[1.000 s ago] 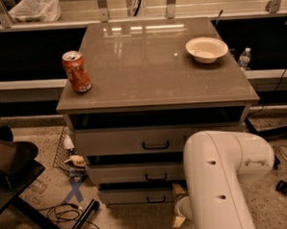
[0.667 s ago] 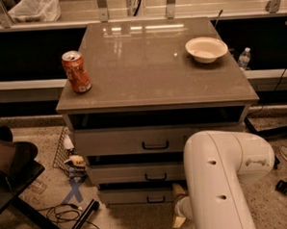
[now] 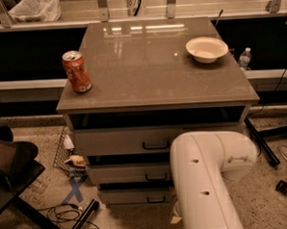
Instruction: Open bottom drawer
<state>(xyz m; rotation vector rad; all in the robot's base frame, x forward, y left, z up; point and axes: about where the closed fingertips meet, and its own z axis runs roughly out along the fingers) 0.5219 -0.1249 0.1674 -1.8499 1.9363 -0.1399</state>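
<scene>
— So, where's the bottom drawer (image 3: 133, 196)?
— Lowest of three in the cabinet, just above the floor. Flat grey-beige front, small black bar handle (image 3: 156, 199) near its middle. Its right end is covered by the robot's arm (image 3: 205, 180).
— Open or closed?
— Looks closed. The front doesn't stick out past the middle drawer (image 3: 127, 174) above it.
— Claw?
— Mostly out of sight. The fat white arm bends low in front of the cabinet's right side and blocks everything behind it. The claw is spread. Can't tell whether it touches anything.
— Other drawers?
— The top drawer (image 3: 121, 140) and the middle one both have the same black handle. There's a dark gap between the top drawer and the worktop (image 3: 151, 82).
— What's on the worktop?
— An orange soda can (image 3: 76, 71) stands upright at the front left. A pale bowl (image 3: 206, 49) sits at the back right, well apart from the can.
— Surroundings?
— A water bottle (image 3: 244, 58) stands on the ledge behind the cabinet's right side, and a plastic bag (image 3: 34, 9) lies up on the far shelf at left. The floor left of the cabinet has a blue tape cross (image 3: 75, 190) and loose black cables (image 3: 67, 214).
</scene>
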